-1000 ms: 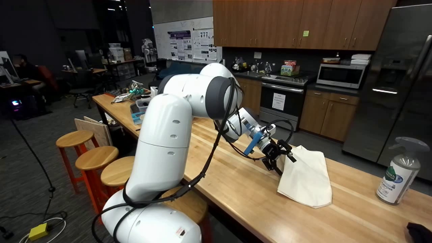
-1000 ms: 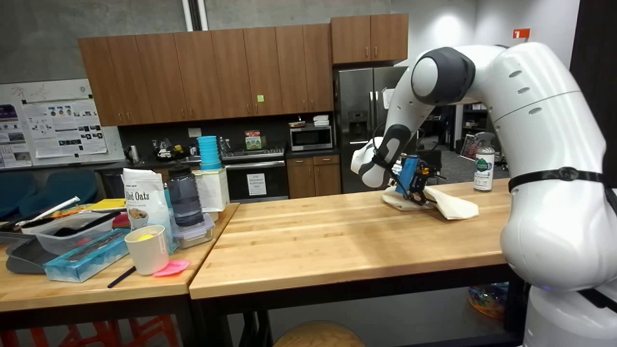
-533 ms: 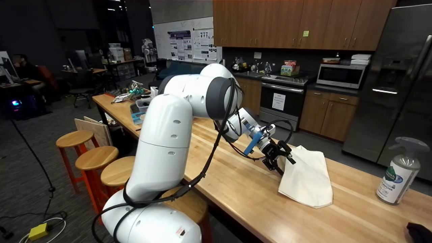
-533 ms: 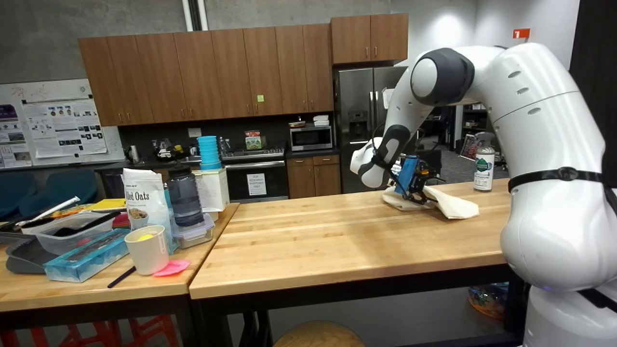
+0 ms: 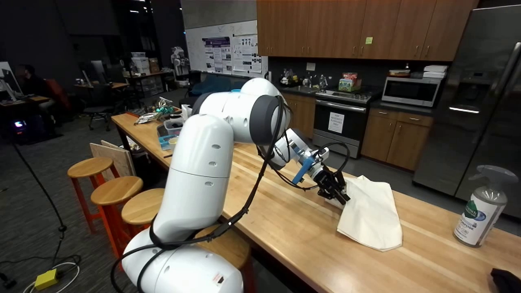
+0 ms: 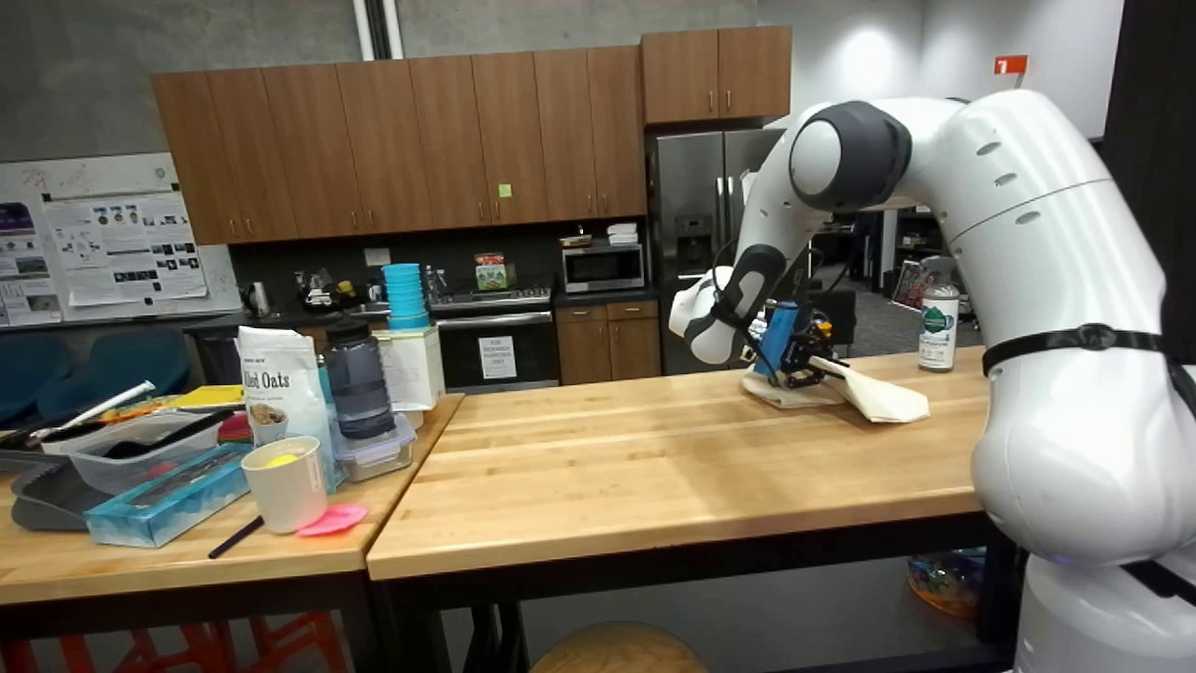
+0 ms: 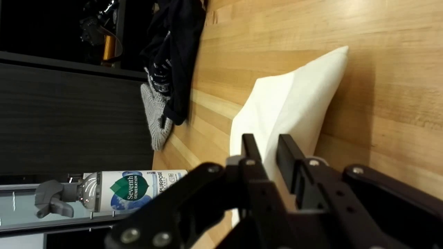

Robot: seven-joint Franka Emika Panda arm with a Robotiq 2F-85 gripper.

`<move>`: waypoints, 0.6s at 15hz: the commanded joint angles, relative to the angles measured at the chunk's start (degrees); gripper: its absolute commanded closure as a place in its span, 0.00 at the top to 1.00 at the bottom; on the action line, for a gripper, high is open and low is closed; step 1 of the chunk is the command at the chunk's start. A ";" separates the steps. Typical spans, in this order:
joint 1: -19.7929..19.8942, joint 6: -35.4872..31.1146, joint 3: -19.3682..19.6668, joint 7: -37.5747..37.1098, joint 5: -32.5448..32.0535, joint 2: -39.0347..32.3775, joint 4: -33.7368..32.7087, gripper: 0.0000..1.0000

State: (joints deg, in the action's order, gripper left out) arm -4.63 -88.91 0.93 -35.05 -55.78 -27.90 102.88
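Surface [image 5: 281, 228]: long pale wooden top that carries the cloth [image 5: 372, 219]; clock hours below are read from the cloth unless another thing is named.
Cabinets [image 5: 358, 28]: brown wood, hung high at 12 o'clock in an exterior view.
Fridge [image 5: 478, 122]: dark, between 1 and 2 o'clock in an exterior view.
Arm [image 5: 203, 154]: white with dark grey joint bands, its bulk between 9 and 10 o'clock in an exterior view, its far end over the surface.
Oven [image 5: 340, 116]: dark front, between 11 and 12 o'clock in an exterior view.
Stools [image 5: 117, 190]: round wooden seats on orange-red legs, about 9 o'clock in an exterior view.
Cloth: cream, folded, lying on the surface under and beside the tool [image 7: 267, 143]; in the wrist view it runs to a raised corner at 1 o'clock from the tool.
Dark fabric [image 7: 180, 45]: crumpled on the surface, between 10 and 11 o'clock from the tool in the wrist view.
Spray bottle [image 5: 480, 219]: upright on the surface, its label marked with a green leaf, well apart at 3 o'clock in an exterior view.
Oats bag [image 6: 280, 379]: white, standing on a neighbouring surface [image 6: 308, 551], about 9 o'clock in an exterior view.
Tool: narrow; its black fingers [image 7: 250, 152] stand a small gap apart, with a ridge of the cloth showing in the gap; whether they pinch it, I cannot tell.
Mug [image 6: 285, 491]: pale, at 6 o'clock from the oats bag in an exterior view.
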 commanded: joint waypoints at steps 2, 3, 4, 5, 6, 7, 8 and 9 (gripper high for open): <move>-0.09 -0.32 -0.26 0.99 0.81 -1.04 -2.14 0.00; 0.08 -0.69 -0.37 1.13 1.34 -1.13 -2.39 0.00; 0.13 -0.87 -0.40 1.08 1.56 -1.28 -2.56 0.00; 0.14 -1.02 -0.41 1.06 1.78 -1.43 -2.73 0.00; 0.08 -1.04 -0.39 1.09 2.01 -1.58 -2.96 0.00; 0.02 -1.12 -0.37 1.03 2.33 -1.71 -3.13 0.00; -0.02 -1.12 -0.32 0.95 2.55 -1.80 -3.33 0.00; -0.24 -1.04 -0.26 0.86 2.29 -1.97 -3.67 0.00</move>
State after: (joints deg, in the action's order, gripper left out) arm -5.03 -89.80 0.66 -35.05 -54.58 -29.30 100.89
